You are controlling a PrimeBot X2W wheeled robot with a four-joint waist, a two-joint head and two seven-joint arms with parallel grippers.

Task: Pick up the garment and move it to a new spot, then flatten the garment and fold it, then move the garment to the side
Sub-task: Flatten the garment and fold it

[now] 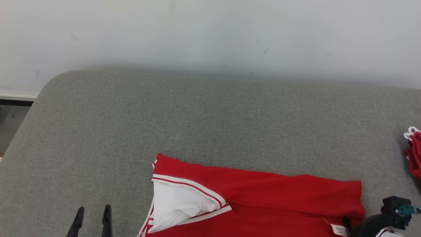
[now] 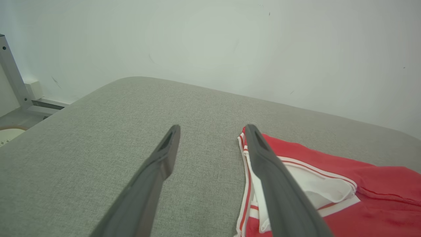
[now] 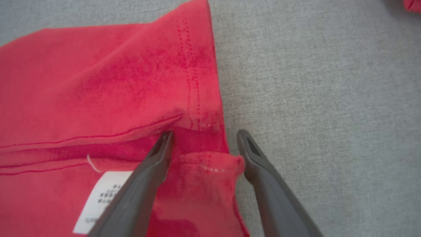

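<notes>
Red fabric garment with white striped trim (image 1: 256, 194) lies on the grey woven upholstered surface (image 1: 197, 115). In head view it's at the near edge, centre to right, lower part cut off by frame bottom. Collar end points to robot's left: red & white striped trim, white inner fabric showing in the opening. Hem end points right; stitched hem line is clear in right wrist view. Cloth mostly flat, w/ one long crease running lengthwise where an upper layer laps over the lower.

Left gripper (image 2: 213, 128): jaws wide apart, just grey surface btwn them, no hold on anything. In head view it sits left of the collar end, apart from the cloth. In its own wrist view one finger overlaps the trim edge; no contact there.

Right gripper (image 3: 204, 138): jaws also spread wide, straddling the hem corner. One finger is over red fabric beside the small white printed care label (image 3: 98, 197). The other is at the cloth's edge by a bunched bit of hem, grey surface beneath. Cloth sits btwn the fingers but isn't pinched.

Second red-and-white cloth bundle (image 1: 413, 151) at far right edge of the surface, well apart from the garment. Plain pale wall (image 1: 210, 33) behind. Grey metal frame strut (image 2: 13, 75) at left in left wrist view.
</notes>
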